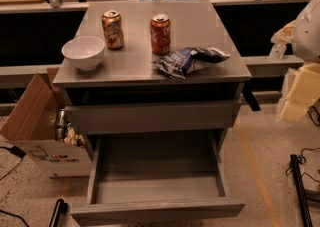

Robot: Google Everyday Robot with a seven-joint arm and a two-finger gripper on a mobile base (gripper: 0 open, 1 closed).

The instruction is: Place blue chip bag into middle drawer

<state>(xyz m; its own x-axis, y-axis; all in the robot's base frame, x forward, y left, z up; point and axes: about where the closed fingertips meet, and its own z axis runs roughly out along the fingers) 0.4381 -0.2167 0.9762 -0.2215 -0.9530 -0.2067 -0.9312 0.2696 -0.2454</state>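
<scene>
The blue chip bag [189,61], crumpled dark blue foil with white patches, lies on the front right of the grey cabinet top [200,21]. The middle drawer [155,171] is pulled out below and shows a bare flat grey floor and low side walls. Above it is a flat grey drawer front [150,117] that is shut. My arm, in white and cream parts, comes in at the right edge, and my gripper [294,102] hangs to the right of the cabinet, apart from the bag and higher than the cabinet top.
An orange-red soda can [160,33] stands just behind the bag. A second patterned can [113,29] and a white bowl [83,52] stand on the left of the top. An open cardboard box [40,126] with items sits on the floor at left. Cables and a black stand lie on the floor at right.
</scene>
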